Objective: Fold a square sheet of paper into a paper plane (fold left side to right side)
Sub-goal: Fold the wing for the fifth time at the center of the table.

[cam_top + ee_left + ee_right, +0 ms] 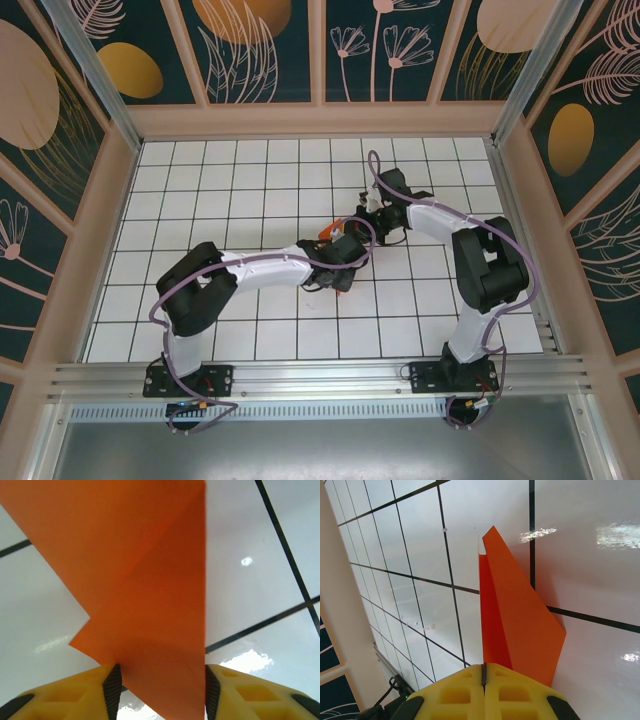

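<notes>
Both arms meet at the middle of the white gridded table point(250, 180). Right gripper point(483, 672): yellow fingers pressed tight together, pinching the folded orange paper point(517, 625), which runs out from the pinch to a point. Left gripper point(160, 685): jaws stand partway apart, the paper's near end lying in the gap, its straight edge by the right pad point(212, 692). A diagonal crease shows across the sheet.

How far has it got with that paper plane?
Done: the orange paper already shows creases and overlapping layers, narrowing to a point. In hand: right jaws shut, seemingly pinching its edge; left jaws open around it. Left: probably more folds before it's a slim dart.
</notes>
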Tool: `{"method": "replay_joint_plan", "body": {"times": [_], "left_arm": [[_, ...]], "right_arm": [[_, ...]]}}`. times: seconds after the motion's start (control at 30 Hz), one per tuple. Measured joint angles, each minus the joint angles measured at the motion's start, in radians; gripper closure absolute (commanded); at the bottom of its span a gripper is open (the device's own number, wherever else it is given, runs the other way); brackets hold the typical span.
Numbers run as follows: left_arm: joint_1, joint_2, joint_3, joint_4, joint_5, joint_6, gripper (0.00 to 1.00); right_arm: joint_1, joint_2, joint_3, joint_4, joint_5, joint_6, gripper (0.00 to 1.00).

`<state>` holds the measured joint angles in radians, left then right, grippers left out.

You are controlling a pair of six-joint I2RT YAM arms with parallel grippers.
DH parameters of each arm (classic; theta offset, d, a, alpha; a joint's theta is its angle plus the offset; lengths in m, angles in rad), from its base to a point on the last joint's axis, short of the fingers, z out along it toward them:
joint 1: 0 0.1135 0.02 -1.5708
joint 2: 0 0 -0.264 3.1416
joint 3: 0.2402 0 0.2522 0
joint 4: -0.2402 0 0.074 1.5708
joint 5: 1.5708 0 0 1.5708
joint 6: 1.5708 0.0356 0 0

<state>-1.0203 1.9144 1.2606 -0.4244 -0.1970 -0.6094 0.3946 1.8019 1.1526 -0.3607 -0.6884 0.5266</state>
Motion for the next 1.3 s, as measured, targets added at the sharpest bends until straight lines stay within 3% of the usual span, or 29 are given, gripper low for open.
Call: {"method": "replay_joint_plan", "body": {"times": [0.33, 0.6, 0.87, 1.1, 1.2, 1.3], "left_arm": [[0.0, 0.0, 0.016, 0.001, -0.017, 0.0, 0.56], [-0.001, 0.013, 0.028, -0.003, -0.021, 0.01, 0.78], [-0.003, 0.014, 0.028, -0.002, -0.019, 0.014, 0.93], [-0.003, 0.014, 0.02, 0.024, -0.005, 0.014, 1.0], [0.0, 0.014, -0.001, 0.06, 0.014, 0.011, 1.0], [0.01, 0.009, -0.04, 0.109, 0.051, 0.004, 1.0]], "right_arm": [[0.0, 0.0, 0.0, 0.0, 0.004, 0.005, 1.0], [-0.002, 0.0, -0.004, 0.005, 0.008, 0.008, 1.0], [-0.002, 0.0, -0.006, 0.006, 0.008, 0.007, 1.0], [-0.017, -0.014, -0.014, 0.007, 0.023, 0.001, 0.69], [-0.045, -0.073, -0.053, 0.018, 0.029, -0.005, 0.54], [-0.095, -0.164, -0.107, 0.039, 0.027, -0.01, 0.46]]}}
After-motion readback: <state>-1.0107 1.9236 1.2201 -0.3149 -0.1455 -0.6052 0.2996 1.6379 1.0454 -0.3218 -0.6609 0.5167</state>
